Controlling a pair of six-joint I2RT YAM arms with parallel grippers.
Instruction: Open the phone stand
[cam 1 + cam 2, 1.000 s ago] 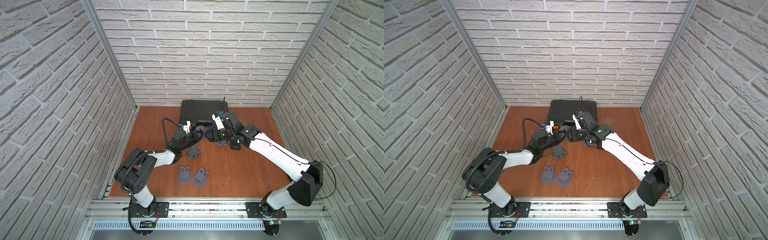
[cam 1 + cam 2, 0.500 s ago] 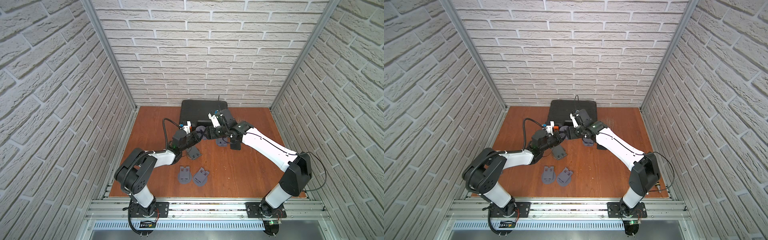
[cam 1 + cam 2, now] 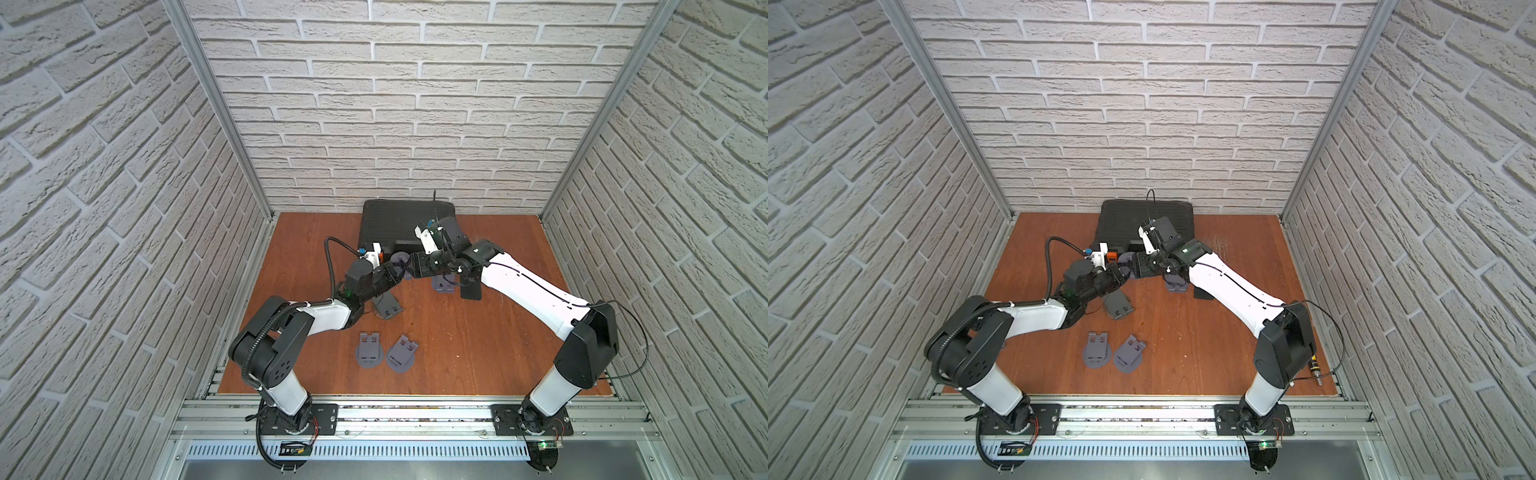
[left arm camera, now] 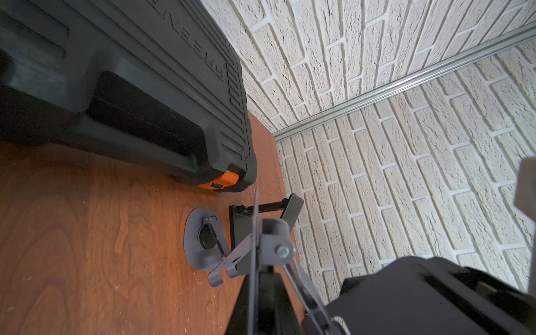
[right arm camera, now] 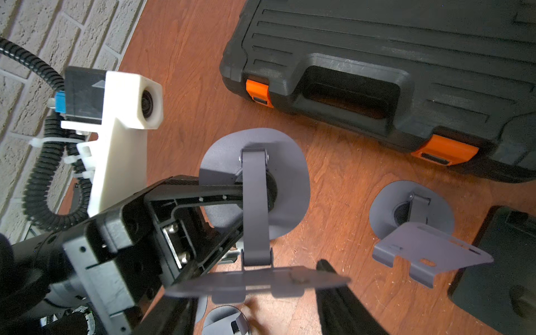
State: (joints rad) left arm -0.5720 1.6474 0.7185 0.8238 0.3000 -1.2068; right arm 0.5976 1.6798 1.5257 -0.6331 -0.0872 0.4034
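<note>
A grey phone stand (image 5: pixel 284 185) is held in the air between both grippers in front of the black case; in both top views it shows as a small grey shape (image 3: pixel 401 261) (image 3: pixel 1127 258). My left gripper (image 4: pixel 256 278) (image 3: pixel 395 274) is shut on its round base, seen edge-on in the left wrist view. Its arm (image 5: pixel 255 203) runs from the base to the cradle plate (image 5: pixel 258 280). My right gripper (image 5: pixel 255 287) (image 3: pixel 410 267) is shut on that plate across its width. The plate stands swung away from the base.
A black tool case (image 3: pixel 399 224) with orange latches lies at the back. An opened grey stand (image 3: pixel 444 286) (image 5: pixel 412 220) and a black flat object (image 3: pixel 471 286) sit under the right arm. Folded grey stands (image 3: pixel 368 349) (image 3: pixel 402 352) (image 3: pixel 386 308) lie on the wooden table (image 3: pixel 478 345).
The right gripper's jaws have narrowed onto the stand's plate, and the right arm's elbow has swung in to the left. The left arm has stayed put.
</note>
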